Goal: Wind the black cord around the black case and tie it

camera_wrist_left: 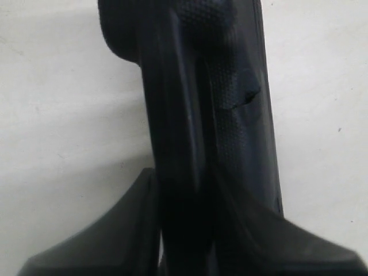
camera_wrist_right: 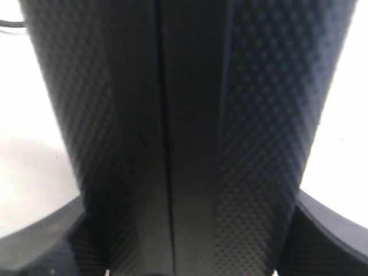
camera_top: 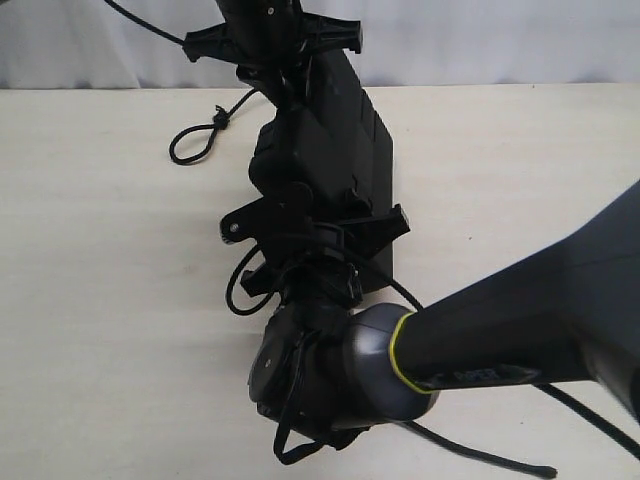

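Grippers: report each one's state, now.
Left gripper: shut on the black case.
Right gripper: jaws straddle the same case; whether they grip it cannot be told.

One black case (camera_top: 335, 135), one black cord (camera_top: 219, 118), two claws (camera_top: 285, 80) (camera_top: 310, 215).

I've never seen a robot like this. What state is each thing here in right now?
black case: stands on edge on the table, between both grippers.
black cord: slack, its knotted loop lying on the table beside the case.
left gripper: shut on the case.
right gripper: jaws on either side of the case; I cannot tell whether they grip it.
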### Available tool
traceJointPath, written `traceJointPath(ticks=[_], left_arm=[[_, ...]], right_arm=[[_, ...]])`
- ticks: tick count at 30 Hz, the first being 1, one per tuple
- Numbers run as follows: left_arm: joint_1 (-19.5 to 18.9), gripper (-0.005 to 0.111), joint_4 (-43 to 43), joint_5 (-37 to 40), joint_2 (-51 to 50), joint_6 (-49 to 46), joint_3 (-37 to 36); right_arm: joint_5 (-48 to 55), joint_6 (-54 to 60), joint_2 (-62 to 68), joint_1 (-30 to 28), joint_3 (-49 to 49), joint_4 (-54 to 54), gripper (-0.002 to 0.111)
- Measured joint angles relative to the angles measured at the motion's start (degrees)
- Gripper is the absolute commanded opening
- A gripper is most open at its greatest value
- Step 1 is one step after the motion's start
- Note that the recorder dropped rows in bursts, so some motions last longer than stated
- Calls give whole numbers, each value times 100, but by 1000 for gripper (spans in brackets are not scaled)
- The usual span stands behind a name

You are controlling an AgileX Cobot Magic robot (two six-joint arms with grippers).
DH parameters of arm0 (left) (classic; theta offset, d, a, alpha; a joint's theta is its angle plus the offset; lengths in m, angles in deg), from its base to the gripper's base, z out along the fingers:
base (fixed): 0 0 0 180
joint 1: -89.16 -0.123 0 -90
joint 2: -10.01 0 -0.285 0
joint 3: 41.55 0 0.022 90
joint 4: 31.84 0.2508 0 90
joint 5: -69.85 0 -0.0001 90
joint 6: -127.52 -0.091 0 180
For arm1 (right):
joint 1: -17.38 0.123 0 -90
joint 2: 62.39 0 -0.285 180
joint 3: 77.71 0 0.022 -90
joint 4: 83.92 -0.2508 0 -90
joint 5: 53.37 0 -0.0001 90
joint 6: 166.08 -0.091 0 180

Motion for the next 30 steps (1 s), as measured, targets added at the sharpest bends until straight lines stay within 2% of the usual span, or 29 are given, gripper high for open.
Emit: traceJointPath(ticks=[9, 13, 14, 19, 30], left_arm=[[10, 3, 92, -12, 0, -296, 0], [86, 25, 220, -12, 0, -962, 0], [102, 36, 231, -12, 1, -1073, 0], [126, 52, 485, -24, 48, -1576, 10], [126, 52, 1012, -35, 528, -1814, 224]], right_arm=[[-9, 9, 0, 0, 21, 10, 4], [-9, 9, 0, 0, 21, -2, 4], [-9, -1, 0, 0, 21, -3, 4], [-14, 34, 0, -9, 21, -12, 4], [-11, 34, 0, -23, 21, -51, 4]])
